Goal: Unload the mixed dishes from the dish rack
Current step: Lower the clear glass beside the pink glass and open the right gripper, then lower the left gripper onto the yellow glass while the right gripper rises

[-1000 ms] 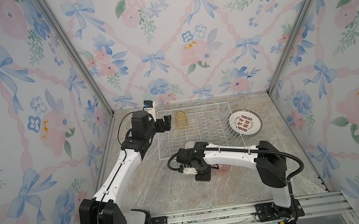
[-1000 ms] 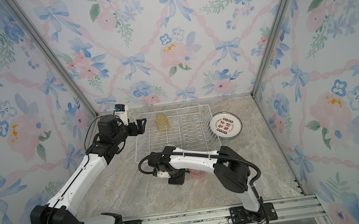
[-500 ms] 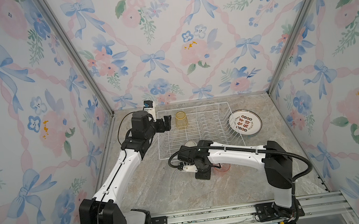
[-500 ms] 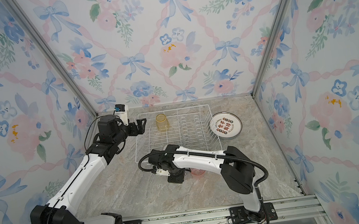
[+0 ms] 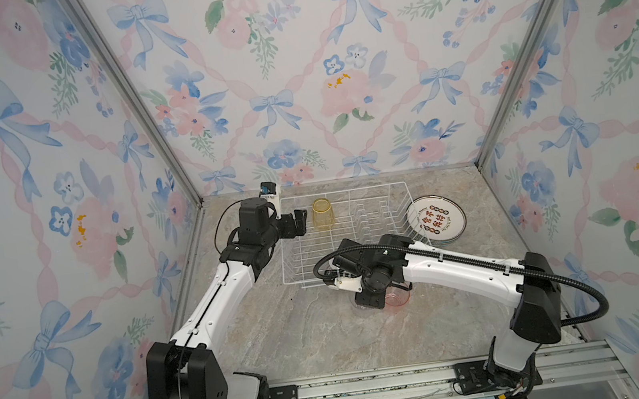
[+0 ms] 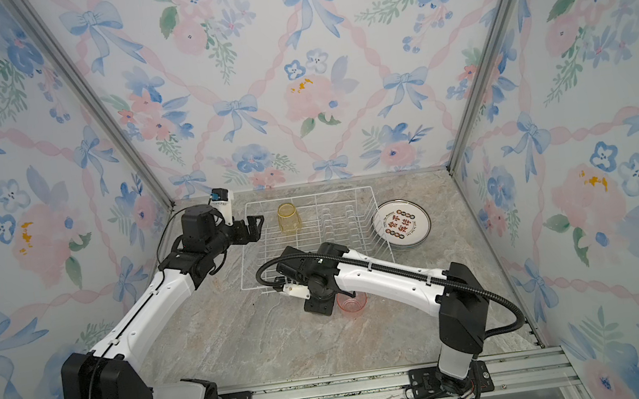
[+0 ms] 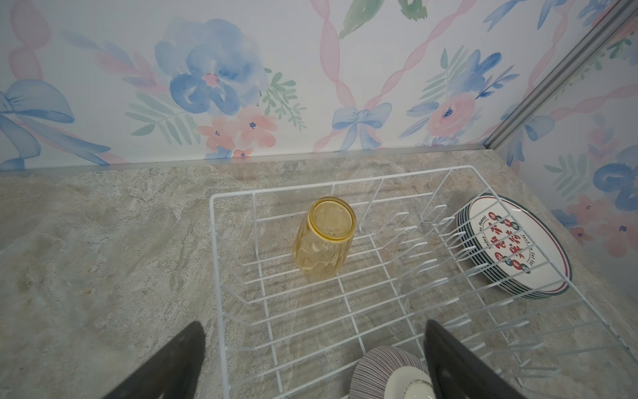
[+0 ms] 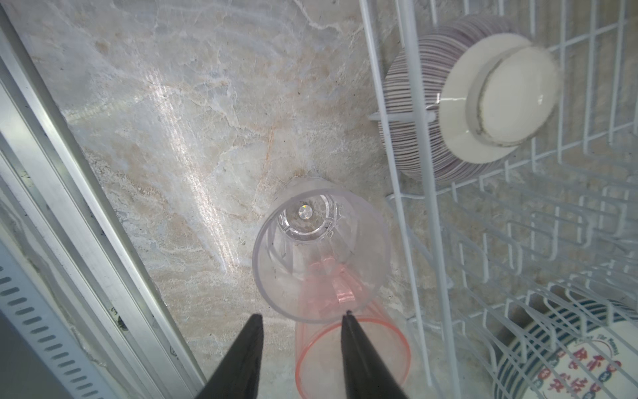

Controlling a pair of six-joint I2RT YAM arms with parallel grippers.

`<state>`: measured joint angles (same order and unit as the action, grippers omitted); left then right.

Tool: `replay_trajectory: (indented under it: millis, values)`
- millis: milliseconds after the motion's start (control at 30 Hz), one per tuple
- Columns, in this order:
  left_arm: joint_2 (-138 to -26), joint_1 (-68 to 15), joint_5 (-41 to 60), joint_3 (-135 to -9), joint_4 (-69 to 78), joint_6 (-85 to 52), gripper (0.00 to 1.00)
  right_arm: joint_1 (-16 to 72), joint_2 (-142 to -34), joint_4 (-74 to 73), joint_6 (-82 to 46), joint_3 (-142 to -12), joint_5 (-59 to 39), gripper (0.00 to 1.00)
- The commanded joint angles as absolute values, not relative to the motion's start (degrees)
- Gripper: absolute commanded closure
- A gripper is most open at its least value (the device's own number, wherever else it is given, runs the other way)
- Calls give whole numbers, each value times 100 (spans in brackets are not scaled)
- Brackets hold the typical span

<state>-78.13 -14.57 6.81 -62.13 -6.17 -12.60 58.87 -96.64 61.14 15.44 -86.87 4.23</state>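
Left hand (image 5: pixel 300 222): at the dish rack's left wall, fingers spread wide with nothing between them, pointing toward the yellow tumbler.
Yellow tumbler (image 5: pixel 323 214): upside down in the far left part of the dish rack, apart from the left hand.
Dish rack (image 5: pixel 318 251): white wire, at the back middle of the tabletop (image 5: pixel 286 339). A row of upright prongs runs through its right part.
Striped bowl (image 8: pixel 411 114): upturned with its white foot up, inside the rack by its near wall.
Clear tumbler (image 8: pixel 321 248): upright on the tabletop, just outside the rack's near wall.
Right hand (image 8: pixel 302 315): pointing down over the clear tumbler, fingers apart. The tumbler's rim is below the tips and is not pinched.
Pink tumbler (image 5: pixel 398 301): upright with its mouth up, just beside the clear tumbler on the tabletop.
Plates (image 5: pixel 438 220): stacked on the tabletop, just outside the rack's right wall.
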Motion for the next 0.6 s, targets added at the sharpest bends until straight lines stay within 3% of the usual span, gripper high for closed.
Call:
replay_trajectory:
  millis: [0, 167, 333, 567]
  values:
    - [-7926, -1505, 747, -6264, -706, -1204, 2, 5682, -9094, 5981, 1446, -8544, -4, 59]
    - [-8121, -1759, 558, -6379, -774, -1184, 2, 5274, -8335, 5478, 1261, -8322, -394, 53]
    - [-8667, -2178, 92, -6961, -1150, -970, 2, 4193, -7648, 4517, 452, -7971, -1124, 43]
    - [-9652, -2324, -416, -7825, -1596, -833, 2, 3577, -7409, 3710, -126, -7510, -1294, 41]
